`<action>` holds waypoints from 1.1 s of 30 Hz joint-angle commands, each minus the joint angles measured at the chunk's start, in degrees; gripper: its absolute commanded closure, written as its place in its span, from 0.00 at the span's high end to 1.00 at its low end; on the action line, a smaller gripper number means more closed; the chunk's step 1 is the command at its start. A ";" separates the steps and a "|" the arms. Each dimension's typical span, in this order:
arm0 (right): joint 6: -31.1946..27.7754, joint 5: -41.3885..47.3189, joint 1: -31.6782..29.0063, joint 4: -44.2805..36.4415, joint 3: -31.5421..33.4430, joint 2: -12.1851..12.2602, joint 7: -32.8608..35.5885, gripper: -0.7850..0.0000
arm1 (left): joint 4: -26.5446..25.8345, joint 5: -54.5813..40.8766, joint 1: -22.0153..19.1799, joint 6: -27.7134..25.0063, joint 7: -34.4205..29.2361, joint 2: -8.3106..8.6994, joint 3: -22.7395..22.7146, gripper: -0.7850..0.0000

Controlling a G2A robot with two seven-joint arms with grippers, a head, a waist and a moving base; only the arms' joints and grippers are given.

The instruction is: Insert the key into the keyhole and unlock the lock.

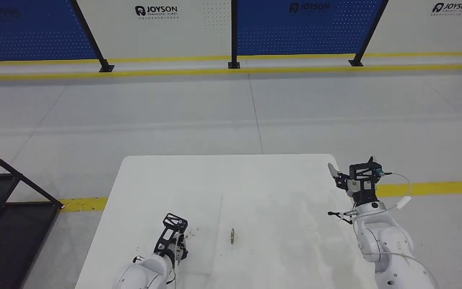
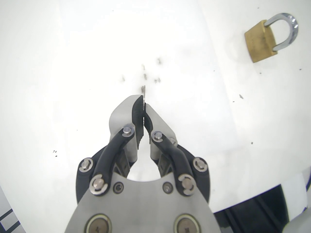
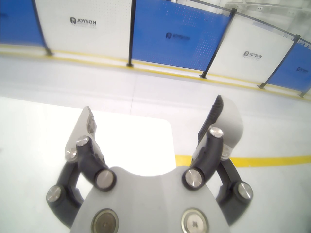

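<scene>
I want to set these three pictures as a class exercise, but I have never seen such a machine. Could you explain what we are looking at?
This is a two-armed robot at a white table. The wide picture comes from a camera above its arms, looking down. The other two come from a camera on each wrist. A brass padlock lies on the table. The left gripper has its jaws shut on a thin metal piece, apparently the key, held apart from the padlock. The right gripper hangs over the table's far corner, jaws open, holding nothing.
</scene>
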 commanded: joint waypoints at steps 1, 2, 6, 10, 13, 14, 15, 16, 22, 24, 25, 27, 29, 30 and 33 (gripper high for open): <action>0.00 0.00 0.00 0.00 0.00 0.00 0.00 1.00 | -1.28 -1.91 0.73 -1.31 1.27 0.12 -1.13 0.00; 0.00 0.00 0.00 0.00 0.00 0.00 0.00 1.00 | -1.89 -2.80 1.16 -2.30 2.31 0.22 -1.89 0.00; 0.00 0.00 0.00 0.00 0.00 0.00 0.00 1.00 | -2.16 -9.09 3.20 -10.26 10.45 0.75 -6.19 0.00; 0.00 0.00 0.00 0.00 0.00 0.00 0.00 1.00 | 0.75 -18.53 3.78 -24.62 17.05 1.59 -11.89 0.00; 0.00 0.00 0.00 0.00 0.00 0.00 0.00 1.00 | 4.77 -21.36 3.24 -36.89 23.24 2.31 -15.41 0.00; 0.00 0.00 0.00 0.00 0.00 0.00 0.00 1.00 | 6.75 -22.11 2.97 -40.62 24.45 2.54 -16.22 0.00; 0.00 0.00 0.00 0.00 0.00 0.00 0.00 1.00 | 8.38 -23.26 2.42 -43.34 25.53 2.72 -16.99 0.00; 0.00 0.00 0.00 0.00 0.00 0.00 0.00 1.00 | 9.80 -24.26 1.76 -46.38 26.18 2.90 -17.34 0.00; -2.04 -3.25 -2.40 -1.42 -4.32 -0.31 0.24 1.00 | 16.09 -26.35 -2.72 -56.76 27.17 3.76 -18.02 0.00; -2.86 -6.22 -3.58 -2.33 -7.16 -0.43 0.41 1.00 | 17.11 -26.12 -3.83 -58.02 27.68 3.92 -18.04 0.00; -2.41 -7.87 -4.00 -2.67 -8.61 -0.54 0.51 1.00 | 17.24 -25.64 -4.09 -58.03 27.80 4.02 -17.63 0.00; -2.48 -9.75 -4.84 -3.32 -12.18 -0.84 0.58 1.00 | 17.44 -25.20 -4.39 -58.03 28.73 4.31 -17.24 0.00; -2.79 -11.88 -5.58 -3.54 -15.26 -1.05 0.34 1.00 | 17.91 -24.60 -4.55 -58.03 30.08 4.61 -17.26 0.00; -1.98 -13.10 -5.83 -3.49 -16.62 -1.20 0.42 1.00 | 18.22 -24.23 -4.63 -58.03 30.64 4.79 -17.25 0.00; -0.23 -14.24 -6.69 -3.15 -21.54 -1.81 0.17 1.00 | 19.25 -23.47 -5.00 -58.03 32.42 5.36 -17.40 0.00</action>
